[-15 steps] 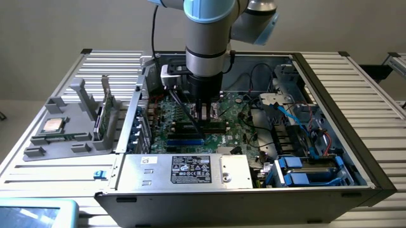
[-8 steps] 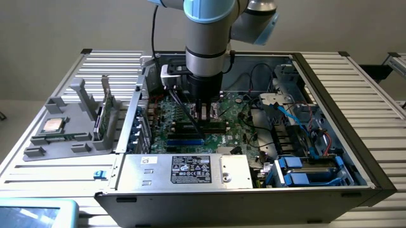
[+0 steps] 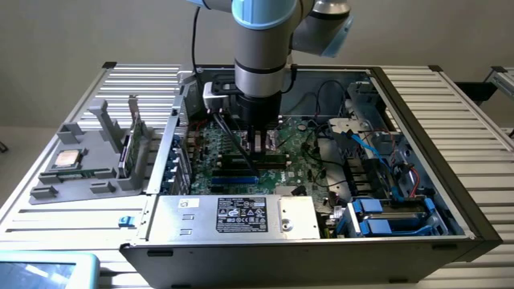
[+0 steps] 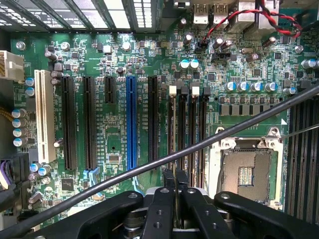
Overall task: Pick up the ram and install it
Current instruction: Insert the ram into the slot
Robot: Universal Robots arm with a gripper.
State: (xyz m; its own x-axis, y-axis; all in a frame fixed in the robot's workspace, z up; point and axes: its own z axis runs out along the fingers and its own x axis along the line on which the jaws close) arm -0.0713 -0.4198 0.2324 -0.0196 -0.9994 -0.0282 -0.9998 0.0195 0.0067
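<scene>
My gripper hangs inside the open computer case, low over the green motherboard. In the wrist view its two black fingers stand almost together, shut on a thin strip seen edge-on. I take that strip for the ram; its chips are hidden. The fingers sit over about the middle of the black memory slots' length, in line with the slot nearest the long expansion slots. The memory slots look empty.
A black cable crosses diagonally just beside the gripper. The empty processor socket lies beside the memory slots, and a blue expansion slot on their other side. At the exterior view's left, a grey fixture holds a silver processor and an upright card.
</scene>
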